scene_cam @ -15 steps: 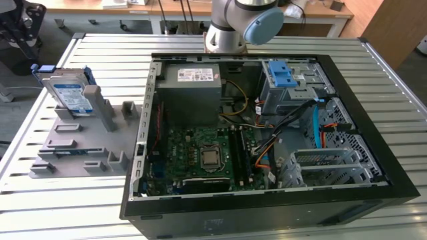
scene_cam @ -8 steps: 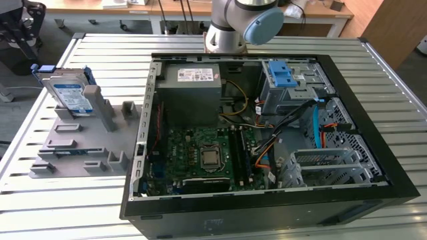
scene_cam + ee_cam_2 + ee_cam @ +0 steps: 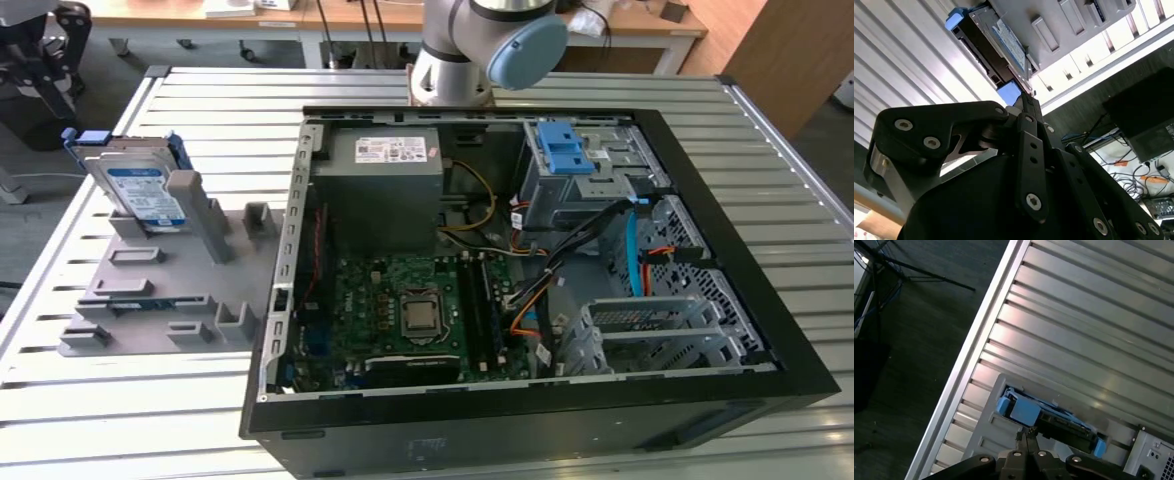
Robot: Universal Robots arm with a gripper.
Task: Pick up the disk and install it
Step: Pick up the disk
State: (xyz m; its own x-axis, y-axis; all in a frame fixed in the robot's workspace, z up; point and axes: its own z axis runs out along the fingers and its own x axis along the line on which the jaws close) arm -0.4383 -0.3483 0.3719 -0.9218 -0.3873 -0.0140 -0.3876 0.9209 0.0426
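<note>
First wrist view: matte black end effector (image 3: 1025,434), tips pressed together, near upright blue-framed disk (image 3: 1056,421)

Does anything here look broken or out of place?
Nothing looks broken. The one oddity: the disk stands on edge in a grey holder beside the open computer case, not inside it.
</note>
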